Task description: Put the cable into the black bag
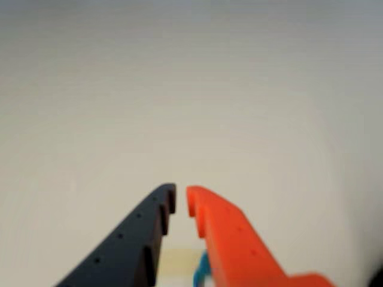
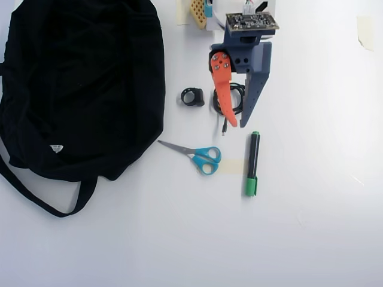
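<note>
Under fingers [image 2: 237, 124] held slightly apart, cable [image 2: 236, 97] coil, loose plug end pointing down overhead.

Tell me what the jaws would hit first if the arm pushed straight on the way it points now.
Probably the table. In the wrist view the gripper, nearly shut, faces only bare white surface. Overhead, the cable lies under it, and the green marker just beyond the tips, but height is unclear.

A little cable and a big black bag on the white table.

From above, the cable [image 2: 237, 98] is a thin black coil, partly hidden, with its loose end pointing down. The black bag [image 2: 78, 84] lies soft and floppy far left, strap trailing below, a small white tag showing.
</note>
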`<state>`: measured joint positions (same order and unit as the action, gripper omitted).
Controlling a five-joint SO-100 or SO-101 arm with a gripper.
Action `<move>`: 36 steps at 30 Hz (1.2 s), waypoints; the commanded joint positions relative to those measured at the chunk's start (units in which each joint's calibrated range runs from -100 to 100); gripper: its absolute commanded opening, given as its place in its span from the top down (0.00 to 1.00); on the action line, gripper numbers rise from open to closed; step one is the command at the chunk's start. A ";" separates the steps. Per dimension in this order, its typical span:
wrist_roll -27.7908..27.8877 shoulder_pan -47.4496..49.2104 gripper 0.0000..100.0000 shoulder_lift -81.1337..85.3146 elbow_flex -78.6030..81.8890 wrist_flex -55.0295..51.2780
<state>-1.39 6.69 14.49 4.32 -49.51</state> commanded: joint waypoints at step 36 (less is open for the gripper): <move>10.31 3.34 0.97 2.36 -1.90 -44.21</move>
<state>6.81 9.26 14.90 3.93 -93.39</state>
